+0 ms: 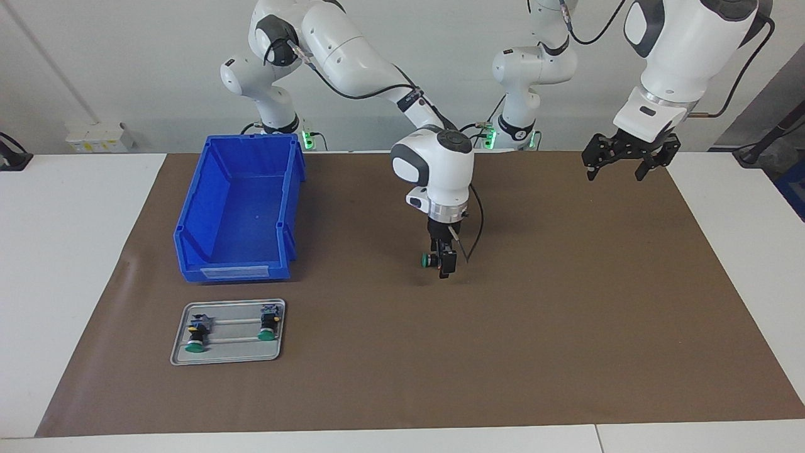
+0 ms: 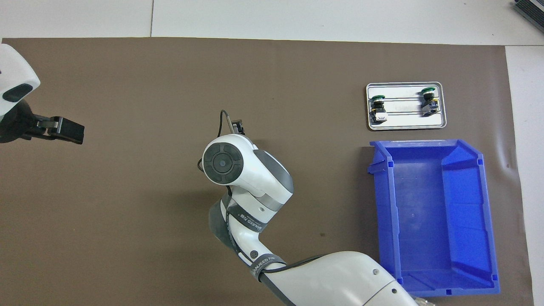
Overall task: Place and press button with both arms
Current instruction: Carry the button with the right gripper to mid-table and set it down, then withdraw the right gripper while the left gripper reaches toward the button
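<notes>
The right gripper (image 1: 442, 261) hangs low over the mat's (image 1: 566, 302) middle; whether its fingers grip the button (image 1: 429, 258) beside them, I cannot tell. The left gripper (image 1: 626, 160) waits raised, fingers spread, holding nothing

We see the green-capped button (image 1: 429, 258) lying on its side mid-mat, cap toward the right arm's end.

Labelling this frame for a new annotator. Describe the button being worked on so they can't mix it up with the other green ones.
Start at the brown mat. Near its middle the right gripper points straight down, and the button sits right at its fingertips: a small switch, green cap turned toward the blue bin. The two lookalike green-capped switches lie on the metal tray, beside the bin and farther from the robots.
</notes>
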Motion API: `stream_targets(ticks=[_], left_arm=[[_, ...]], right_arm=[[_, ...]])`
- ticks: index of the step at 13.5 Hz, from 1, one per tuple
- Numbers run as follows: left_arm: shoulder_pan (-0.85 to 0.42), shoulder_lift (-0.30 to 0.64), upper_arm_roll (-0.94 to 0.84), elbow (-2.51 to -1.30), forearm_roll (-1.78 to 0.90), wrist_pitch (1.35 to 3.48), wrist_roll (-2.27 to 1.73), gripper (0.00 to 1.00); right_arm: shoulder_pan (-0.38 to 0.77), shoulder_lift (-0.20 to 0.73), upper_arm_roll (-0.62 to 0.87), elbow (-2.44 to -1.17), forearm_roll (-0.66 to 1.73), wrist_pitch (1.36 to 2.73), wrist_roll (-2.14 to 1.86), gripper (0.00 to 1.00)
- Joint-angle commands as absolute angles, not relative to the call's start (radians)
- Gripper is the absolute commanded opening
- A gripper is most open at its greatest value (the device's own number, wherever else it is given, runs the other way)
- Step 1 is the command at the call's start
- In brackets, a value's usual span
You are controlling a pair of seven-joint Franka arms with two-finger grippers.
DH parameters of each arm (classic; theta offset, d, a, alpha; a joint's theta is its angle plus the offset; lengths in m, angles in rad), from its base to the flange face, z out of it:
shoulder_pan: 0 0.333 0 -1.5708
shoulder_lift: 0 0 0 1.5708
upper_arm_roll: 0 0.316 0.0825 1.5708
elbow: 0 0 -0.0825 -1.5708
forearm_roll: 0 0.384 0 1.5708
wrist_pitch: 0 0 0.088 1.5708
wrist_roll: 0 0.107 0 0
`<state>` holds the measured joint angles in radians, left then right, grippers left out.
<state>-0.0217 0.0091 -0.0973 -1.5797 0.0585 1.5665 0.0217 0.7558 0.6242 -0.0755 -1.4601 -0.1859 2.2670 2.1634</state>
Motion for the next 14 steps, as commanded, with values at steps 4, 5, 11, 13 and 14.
stream_targets(ticks=[4,5,11,13,14], left_arm=[[-0.029,-0.006,-0.094,-1.575,0.078,1.546,0.018,1.00],[-0.032,-0.006,-0.094,-1.578,0.078,1.548,0.031,1.00],[-0.044,-0.006,-0.103,-1.606,0.077,1.707,0.076,1.00],[-0.075,-0.006,-0.107,-1.611,0.068,1.713,0.155,1.00],[-0.084,-0.006,-0.107,-1.617,0.040,1.723,0.197,1.00]], right_arm=[[0.571,0.440,-0.060,-1.523,-0.180,2.258,1.691,1.00],[0.542,0.419,-0.061,-1.535,-0.173,2.257,1.616,1.00],[0.345,0.327,-0.060,-1.555,-0.172,2.120,1.039,1.00],[0.289,0.295,-0.060,-1.555,-0.154,2.080,0.907,1.00],[0.255,0.269,-0.060,-1.557,-0.123,2.053,0.828,1.00]])
